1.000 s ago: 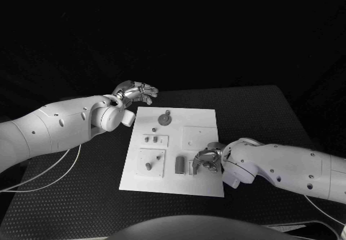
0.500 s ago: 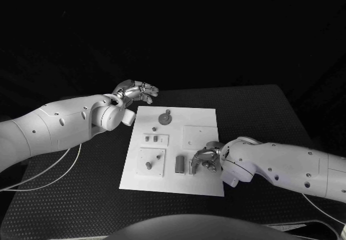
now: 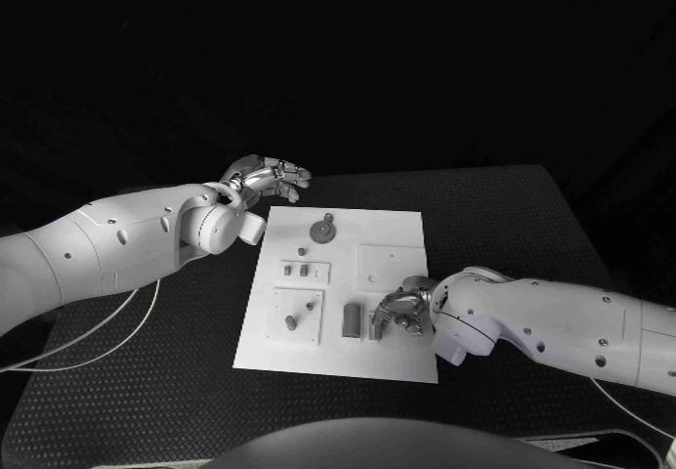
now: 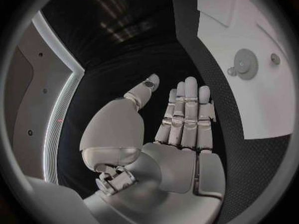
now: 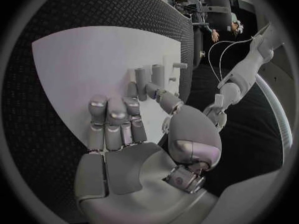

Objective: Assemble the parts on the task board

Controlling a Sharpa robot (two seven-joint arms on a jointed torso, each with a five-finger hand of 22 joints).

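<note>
Two white arms are seen over the black table [image 3: 535, 225], one from each side, with a single white task board [image 3: 395, 234] lying between them. On the board, counted from its left side across, are seen a short peg [image 3: 290, 321] standing in a raised square plate, two small pegs [image 3: 295, 268] in a smaller plate above it, one round gear [image 3: 322, 232] near the far edge, and one upright cylinder [image 3: 351, 319] toward the near edge.

The left hand [image 3: 265, 180] is held off the board, just beyond its far left corner and above the table. In the left wrist view its fingers [image 4: 186, 115] are stretched out straight and side by side, the thumb apart, and nothing is held; the gear [image 4: 246, 62] is seen well apart from them on the board.

The right hand [image 3: 403, 311] is placed low over the near right part of the board, just beside the cylinder. In the right wrist view its fingers [image 5: 112, 123] are curled over the white plate, the thumb is angled toward a row of small upright pieces [image 5: 152, 75], and a small upright peg is gripped between thumb and index finger.
</note>
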